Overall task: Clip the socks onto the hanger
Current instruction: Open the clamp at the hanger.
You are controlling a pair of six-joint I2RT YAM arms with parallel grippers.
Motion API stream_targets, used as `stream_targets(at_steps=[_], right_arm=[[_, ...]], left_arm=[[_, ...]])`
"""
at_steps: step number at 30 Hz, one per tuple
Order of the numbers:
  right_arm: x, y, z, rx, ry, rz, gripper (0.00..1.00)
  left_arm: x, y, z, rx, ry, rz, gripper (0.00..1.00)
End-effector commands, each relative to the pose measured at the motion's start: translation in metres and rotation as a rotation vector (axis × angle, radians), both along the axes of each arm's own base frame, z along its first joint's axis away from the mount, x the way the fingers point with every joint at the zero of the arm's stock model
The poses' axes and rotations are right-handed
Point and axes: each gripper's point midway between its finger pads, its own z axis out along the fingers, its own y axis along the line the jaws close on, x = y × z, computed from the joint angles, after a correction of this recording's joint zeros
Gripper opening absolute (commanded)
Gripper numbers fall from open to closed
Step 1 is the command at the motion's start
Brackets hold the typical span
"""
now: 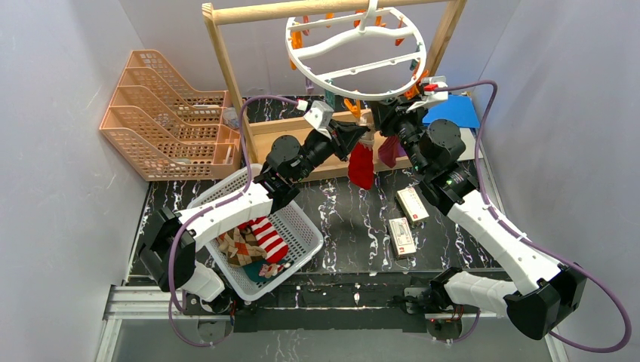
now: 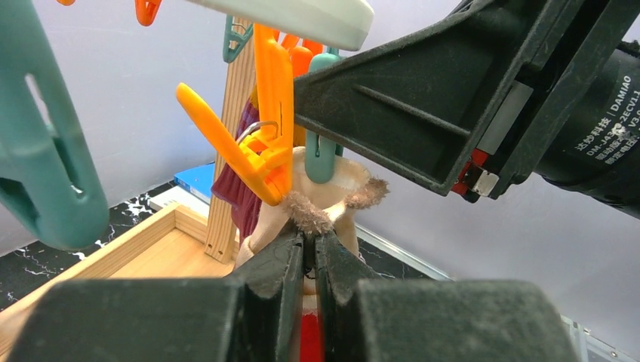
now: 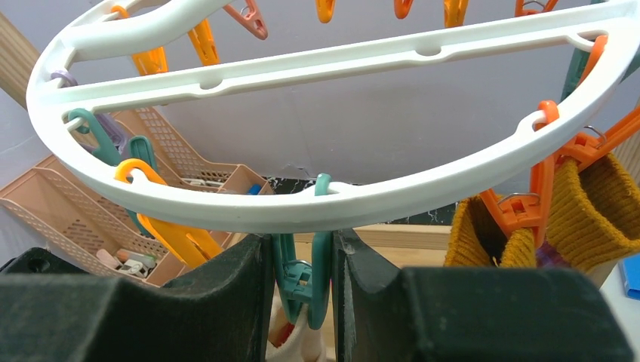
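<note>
The white ring hanger (image 1: 355, 45) hangs from the wooden rack. My left gripper (image 2: 309, 249) is shut on the cream cuff of a red sock (image 1: 361, 167) and holds it up under the ring's near rim. My right gripper (image 3: 302, 283) is shut on a teal clip (image 3: 323, 260) that dangles from the rim (image 3: 302, 207). The sock's cuff (image 3: 306, 339) sits at that clip's lower tips. A maroon sock (image 1: 390, 151) with mustard-orange cuffs (image 3: 589, 211) hangs from orange clips beside it. More socks (image 1: 256, 241) lie in the white basket (image 1: 309, 234).
Peach stacked trays (image 1: 166, 113) stand at the back left. The wooden rack's post (image 1: 226, 68) and base tray stand behind the arms. Two small boxes (image 1: 411, 204) (image 1: 401, 237) lie on the dark marble table, and a blue sheet (image 1: 453, 111) lies at the back right.
</note>
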Motion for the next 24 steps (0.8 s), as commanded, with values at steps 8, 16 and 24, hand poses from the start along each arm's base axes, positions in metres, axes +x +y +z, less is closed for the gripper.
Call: stream_targets(at_steps=[8,16,24], right_arm=[[-0.011,-0.005,0.027,0.065,-0.03,0.016,0.37],[-0.018,-0.007,0.04,0.092,-0.016,0.03,0.59],[-0.025,-0.012,0.047,0.084,0.027,0.026,0.69]], left_arm=[[-0.004,0.001,0.039,-0.075,-0.072,-0.005,0.0],[-0.004,0.001,0.042,-0.078,-0.077,-0.004,0.0],[-0.003,0.002,0.041,-0.076,-0.076,0.001,0.0]])
